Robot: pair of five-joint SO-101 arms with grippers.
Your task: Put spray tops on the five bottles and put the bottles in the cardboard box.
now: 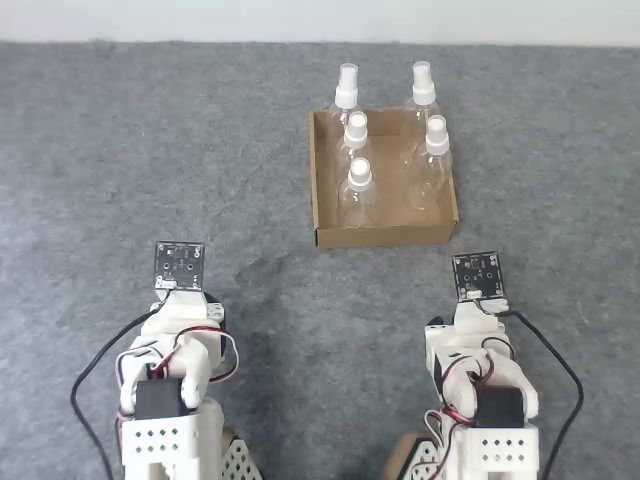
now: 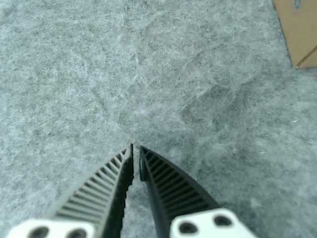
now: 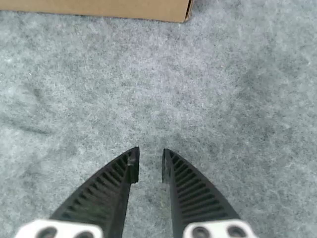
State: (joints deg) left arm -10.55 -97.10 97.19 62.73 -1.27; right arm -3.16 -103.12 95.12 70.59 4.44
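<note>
- Grey felt covering (image 1: 150, 150) is stretching across the whole table, with a pale wall (image 1: 200, 20) running along its far edge.
- Both arms are sitting at the near edge, well apart: the left arm (image 1: 170, 380) and the right arm (image 1: 480, 390), each pointing toward the far side.
- Beyond them the cardboard box (image 1: 385, 237) is lying open-topped on the felt, closer to the right arm than to the left.
- Five clear bottles (image 1: 357, 200) are standing upright there, three down one side and two down the other. The rear pair is rising past the far wall, and I cannot tell whether their bases are inside.
- The left gripper (image 2: 136, 148) is hanging over the felt with its black ribbed jaws pressed almost together, gripping nothing. A corner of the box (image 2: 299, 29) is showing farther off.
- The right gripper (image 3: 150, 151) is holding its jaws a little apart, also gripping nothing, with the box's near wall (image 3: 99, 7) ahead of it.
- White spray tops (image 1: 360, 175) are sitting on all five bottles.
</note>
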